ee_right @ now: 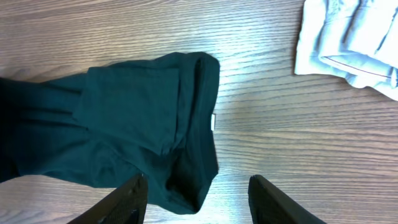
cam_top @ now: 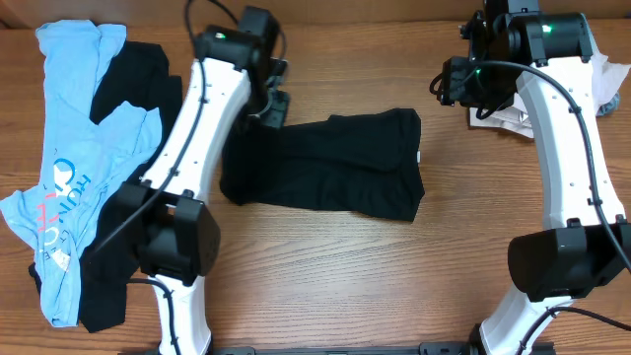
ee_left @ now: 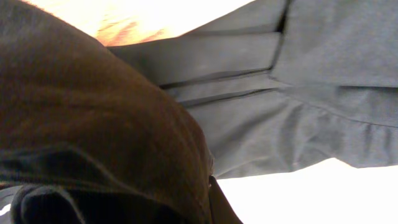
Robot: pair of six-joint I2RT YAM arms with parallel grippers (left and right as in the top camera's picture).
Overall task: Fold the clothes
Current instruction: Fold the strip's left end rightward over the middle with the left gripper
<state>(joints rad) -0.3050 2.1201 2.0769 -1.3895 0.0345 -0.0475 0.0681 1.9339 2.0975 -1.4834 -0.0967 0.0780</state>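
The black T-shirt (cam_top: 325,168) lies partly folded in the middle of the table, its small white tag (cam_top: 418,156) at the right edge. My left gripper (cam_top: 271,104) is at the shirt's top left corner and shut on the fabric. In the left wrist view the black T-shirt (ee_left: 280,112) fills the frame and drapes over the jaws. My right gripper (cam_top: 454,79) is open and empty, held off the table to the right of the shirt. In the right wrist view its fingers (ee_right: 198,193) frame the black T-shirt's (ee_right: 124,124) right end.
A light-blue printed tee (cam_top: 69,148) and a black garment (cam_top: 133,74) are piled at the table's left side. A pale folded cloth (cam_top: 513,118) lies at the back right, and it also shows in the right wrist view (ee_right: 348,37). Bare wood surrounds the shirt.
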